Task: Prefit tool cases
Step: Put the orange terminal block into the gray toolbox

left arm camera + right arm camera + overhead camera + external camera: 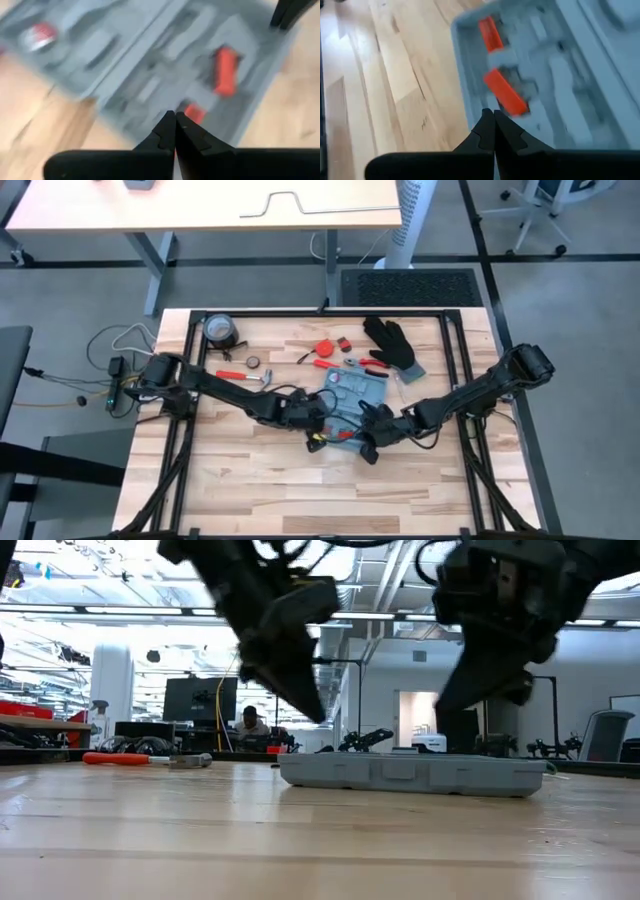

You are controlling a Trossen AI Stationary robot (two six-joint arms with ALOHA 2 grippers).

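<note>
The light-blue tool case [352, 392] lies open and flat on the wooden table, near its middle, with orange-handled tools [504, 92] in its grey moulded slots. My left gripper [333, 418] hangs shut above the case's near left part [150, 65], and in the low view its tips [314, 708] are clear of the case [415, 772]. My right gripper [365, 428] is shut and reaches down at the case's near edge, with its tips [490, 114] beside an orange tool. My right gripper's shut fingers [485, 125] point down and slant at the case's near corner beside an orange-handled tool. I cannot tell whether they touch the tool or the case. My left gripper touches nothing.
A black glove [392, 342] lies at the far right. A tape roll [222, 330] sits far left, with a hammer [245, 378] left of the case and small red parts [325, 348] beyond it. Black frame rails [455, 370] border the table. Bare wood lies along the near edge.
</note>
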